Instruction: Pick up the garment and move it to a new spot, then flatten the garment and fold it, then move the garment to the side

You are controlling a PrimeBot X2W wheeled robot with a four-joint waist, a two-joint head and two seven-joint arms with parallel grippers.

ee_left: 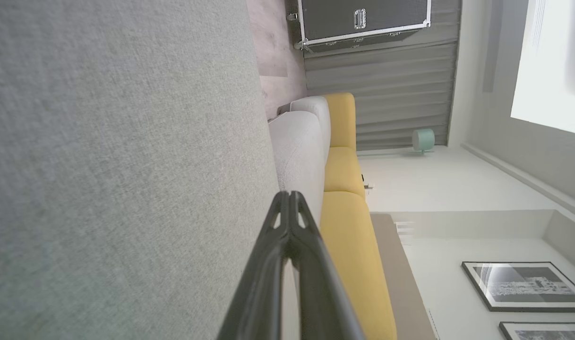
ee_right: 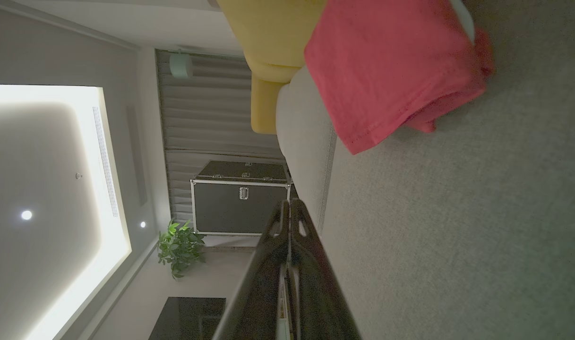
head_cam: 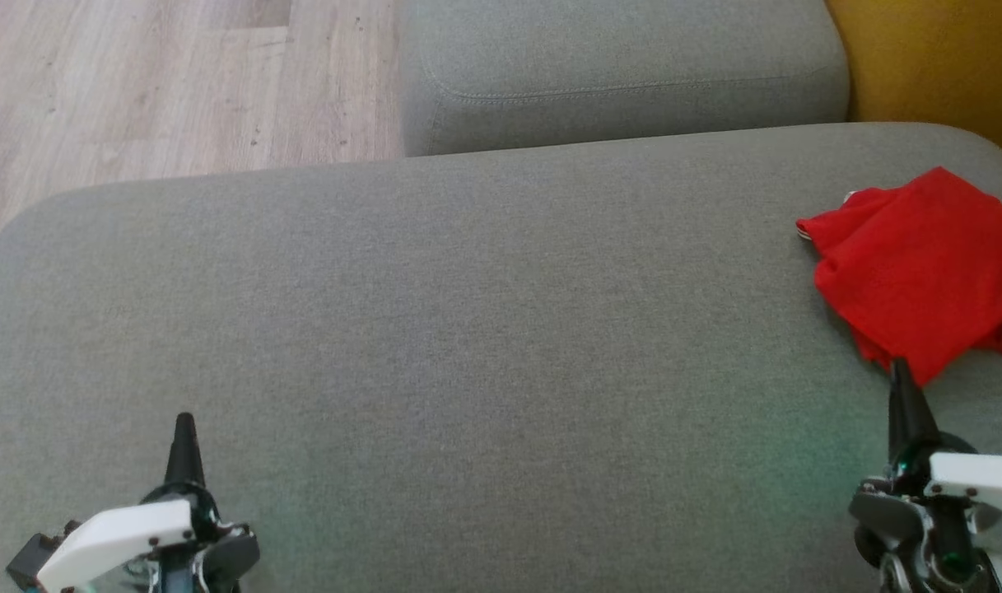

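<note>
A red cloth garment [head_cam: 929, 263], folded into a rough rectangle with its near edge bunched, lies at the far right of a broad grey fabric seat cushion [head_cam: 468, 329], running out of the head view's right edge; a sliver of white shows at its upper-left corner. The right tool [head_cam: 901, 371] sits at the lower right with its two dark fingers pressed together and nothing between them. In the head view its tip lines up with the garment's nearest corner, but the right wrist view shows the right tool [ee_right: 289, 205] with a stretch of bare cushion between its tip and the stitched hem of the garment [ee_right: 391, 71], so the two appear apart. The left tool [head_cam: 184, 424] is at the lower left, well apart from the garment, fingers likewise closed tight and empty; the left wrist view shows it [ee_left: 289, 198] held close over the grey fabric. Behind the seat is a second grey cushion [head_cam: 624, 74], with pale wooden floor [head_cam: 138, 91] to its left and yellow upholstery [head_cam: 937, 58] at the top right. A black case with metal edging [ee_right: 240, 203] and a green potted plant [ee_right: 181, 245] stand in the room beyond.
</note>
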